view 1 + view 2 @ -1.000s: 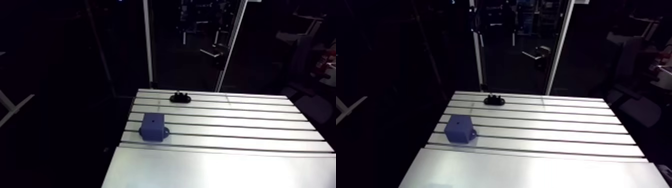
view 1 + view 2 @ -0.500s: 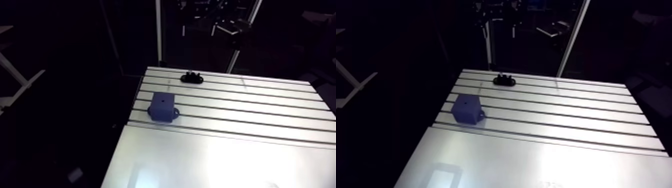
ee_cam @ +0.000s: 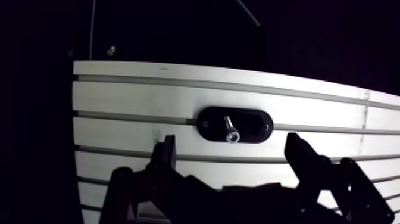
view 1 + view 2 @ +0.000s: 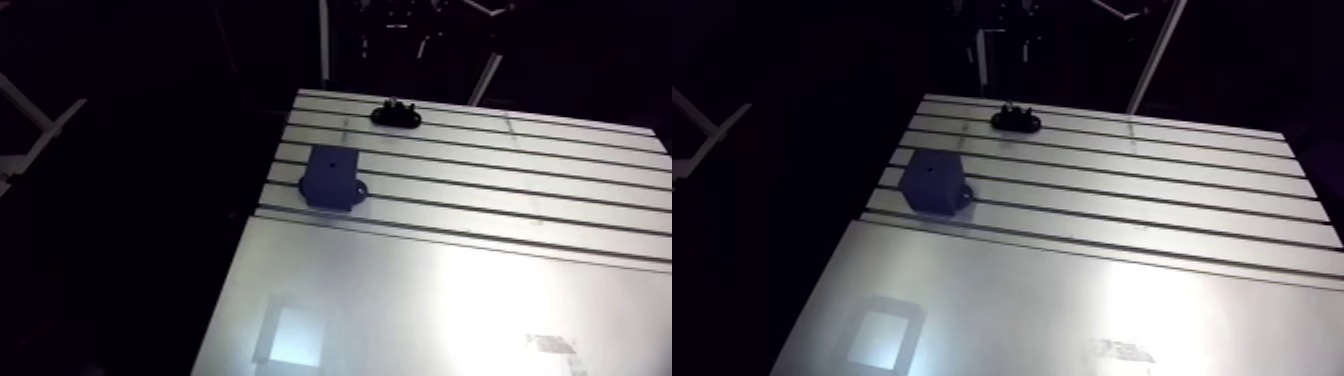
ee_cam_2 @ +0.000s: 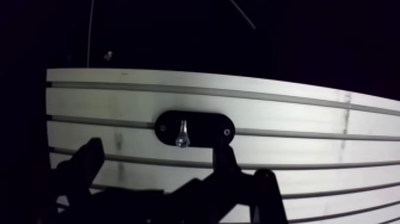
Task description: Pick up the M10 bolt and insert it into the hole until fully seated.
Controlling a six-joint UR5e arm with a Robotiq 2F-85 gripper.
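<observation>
M10 bolt (image 3: 231,128) stands in a black holder (image 3: 208,124) ahead of the wide-open, empty gripper (image 3: 232,156).

Aluminium tabletop (image 4: 450,300), arm and wrist views. The far part carries parallel slots (image 4: 500,165) running across its width. The near part is a smooth, unslotted plate (image 4: 1022,310) showing a pale rectangular patch of reflected light (image 4: 298,335).

Two items rest directly on the slotted part, well apart. A blue block (image 4: 331,177) sits near one side edge, close to where the slots give way to the plate. It has a small dark hole in its top face and a rounded lug at its base. A black oval holder (image 3: 208,125) lies near the far edge, set lengthwise along one slot.
</observation>
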